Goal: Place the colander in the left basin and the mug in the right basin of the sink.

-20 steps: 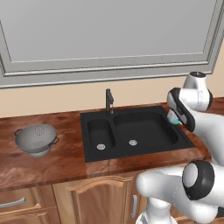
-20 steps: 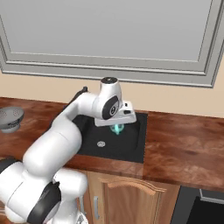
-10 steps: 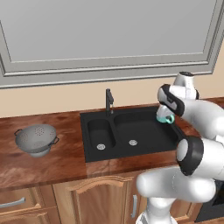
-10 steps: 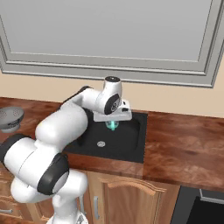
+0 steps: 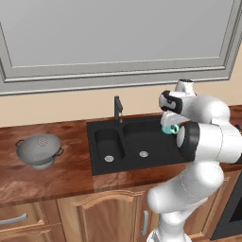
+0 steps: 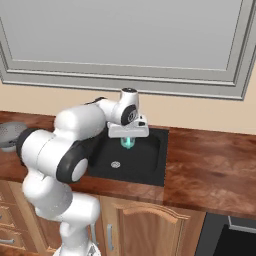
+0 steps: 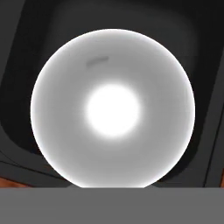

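Mug (image 7: 113, 107): nearest the hand camera, its pale inside looked straight up at us; in the left base view we saw its teal body (image 5: 168, 128) hanging under the hand, above the right basin.
Gripper (image 6: 128, 141): closed on the mug, holding it in the air; we could not make out the fingertips themselves.
Right basin (image 5: 150, 142): wide black compartment, directly below the mug.
Left basin (image 5: 108, 144): narrow compartment beyond the divider; nothing in it.
Sink (image 6: 153, 171): black, set in the wooden counter.
Colander (image 5: 39, 150): on the counter, well apart from the sink on its left side, upright.
Step in hand: we judged the mug's delivery under way.
Next move: we judged it called for lowering the mug to the right basin's floor, then opening the fingers; the colander remained to be fetched.
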